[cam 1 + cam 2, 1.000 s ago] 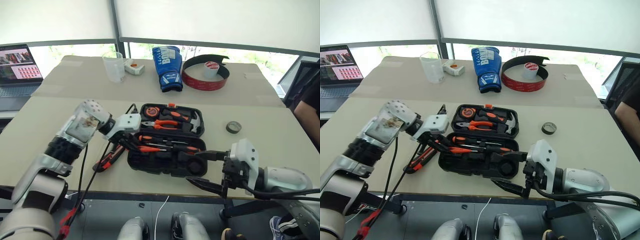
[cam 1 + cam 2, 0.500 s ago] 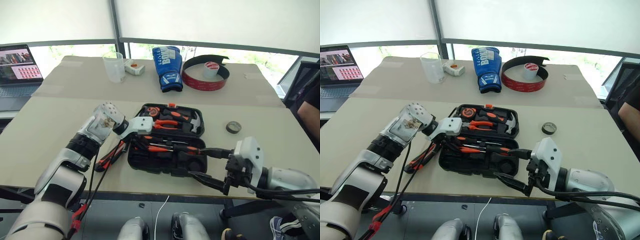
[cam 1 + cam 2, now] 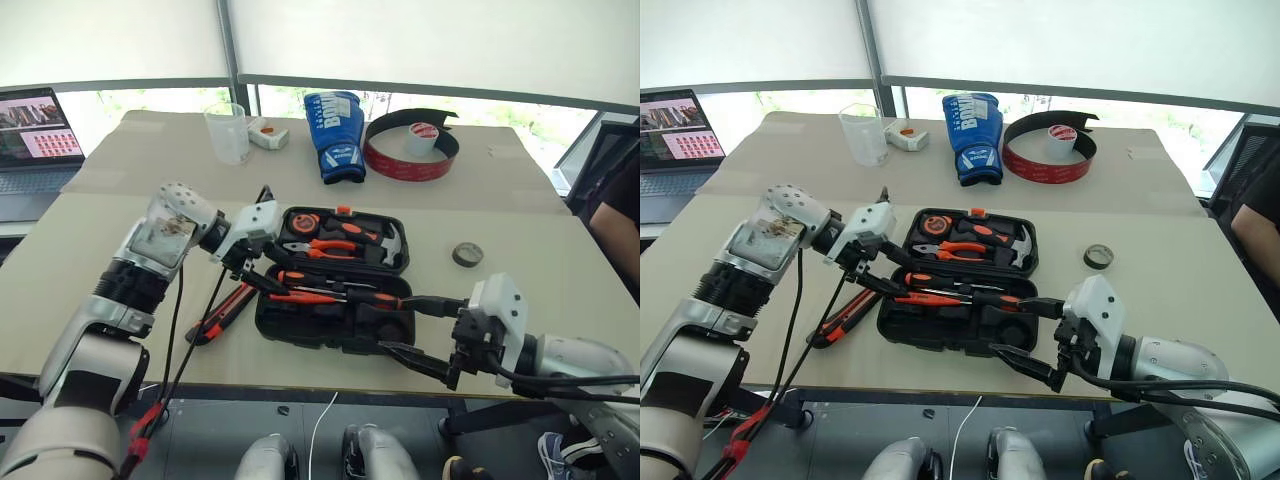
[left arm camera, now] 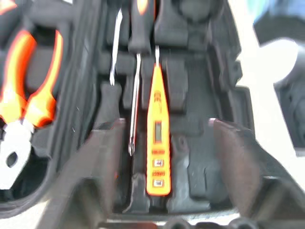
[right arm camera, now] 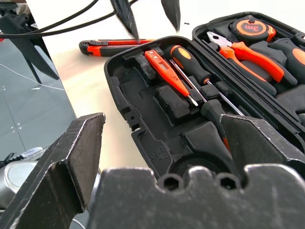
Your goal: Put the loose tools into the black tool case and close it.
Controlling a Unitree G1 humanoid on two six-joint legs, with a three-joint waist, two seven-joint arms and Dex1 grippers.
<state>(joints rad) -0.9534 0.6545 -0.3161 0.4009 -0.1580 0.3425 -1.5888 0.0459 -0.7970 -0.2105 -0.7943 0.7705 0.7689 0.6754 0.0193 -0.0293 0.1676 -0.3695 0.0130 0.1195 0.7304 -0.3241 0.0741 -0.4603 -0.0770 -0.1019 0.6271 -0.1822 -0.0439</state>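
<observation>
Left gripper (image 3: 262,268) had lifted off the near tray of the tool case (image 3: 335,328) since a second before, and its two black fingers (image 5: 125,15) had spread apart with nothing between them. Left arm reached in from the robot's left with the forearm raised and the wrist bent, fingers angled down and rightward over the case's left end. Thin orange screwdriver (image 4: 157,138) lay in a recess of the near tray directly under those fingers, released and not touched. Two black-and-orange screwdrivers (image 3: 335,291) lay alongside it in the same tray, tips and handles running along the tray's length. Case sat open flat on the table (image 3: 90,260), far tray holding the pliers (image 3: 322,247), hammer (image 3: 385,243) and tape measure (image 3: 306,223). Utility knife (image 3: 222,314) was on the table just beside the case's left end, outside it, under the left arm's cables. Small dark tape roll (image 3: 467,254) sat on the table to the right of the case, well apart from both grippers. Right gripper (image 3: 418,333) hung low at the table's near edge by the case's right front corner, fingers spread wide and empty, pointing left toward the case; the right arm had kept much the same pose. Farther back on the table stood a plastic cup (image 3: 228,133), a blue boxing glove (image 3: 335,134) and a large red-and-black tape ring (image 3: 410,147); a laptop (image 3: 38,140) was at the far left.
</observation>
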